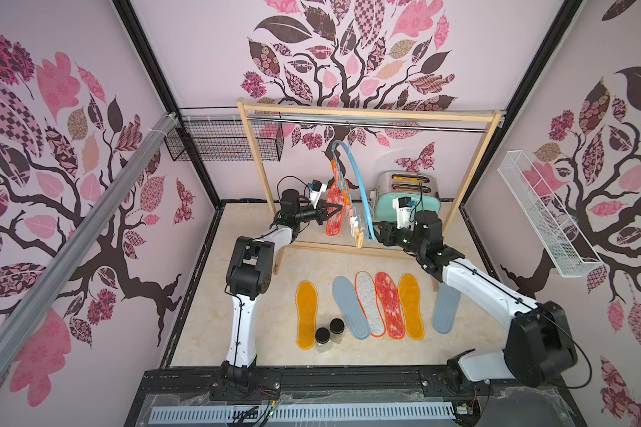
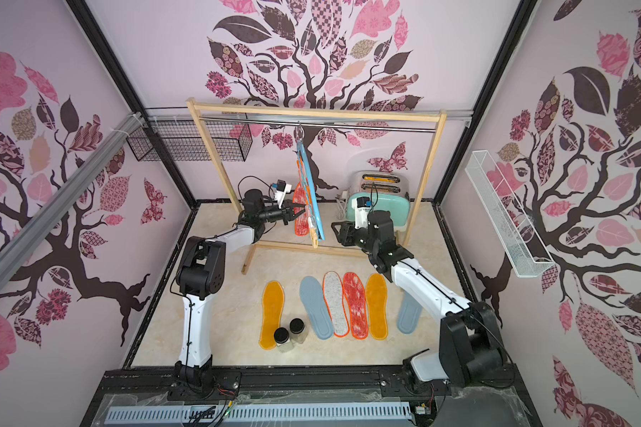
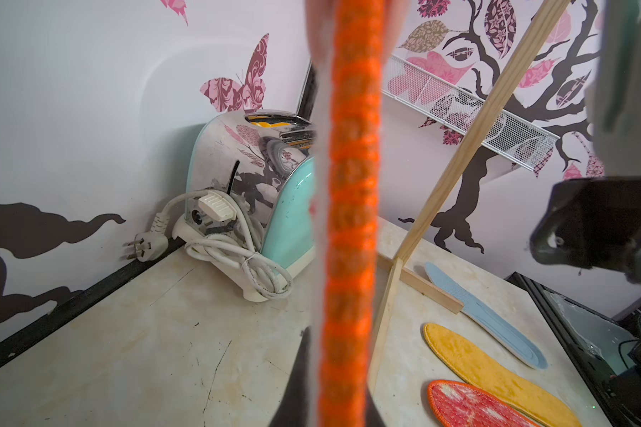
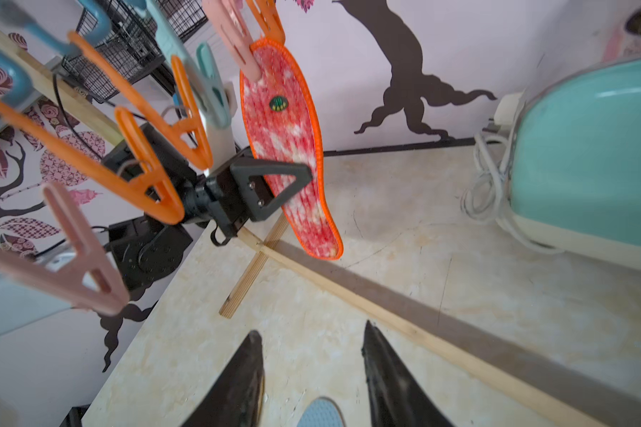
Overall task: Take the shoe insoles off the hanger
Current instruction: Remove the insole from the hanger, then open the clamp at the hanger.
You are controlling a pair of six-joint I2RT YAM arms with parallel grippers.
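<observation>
A light blue hanger (image 1: 356, 177) (image 2: 311, 192) hangs by its hook from the metal rail. One red-white, orange-edged insole (image 1: 334, 218) (image 4: 285, 140) hangs from it, with a pink clothespin (image 4: 243, 55) clamped on its top. My left gripper (image 1: 339, 207) (image 4: 306, 175) (image 3: 343, 369) is shut on this insole's middle; its orange edge (image 3: 352, 222) fills the left wrist view. My right gripper (image 2: 334, 232) (image 4: 311, 342) stands open and empty beside the hanger's low end. Several insoles lie flat on the table: yellow (image 1: 307, 314), grey-blue (image 1: 350, 308), speckled grey (image 1: 370, 303), red (image 1: 389, 305), yellow (image 1: 410, 307), grey-blue (image 1: 445, 307).
Empty orange clothespins (image 4: 145, 166) and a pink one (image 4: 82, 266) dangle from the hanger. The wooden frame (image 1: 367, 112) stands across the back, with a mint toaster (image 1: 408, 196) and its cord behind it. Two black-lidded jars (image 1: 329, 334) stand by the front yellow insole.
</observation>
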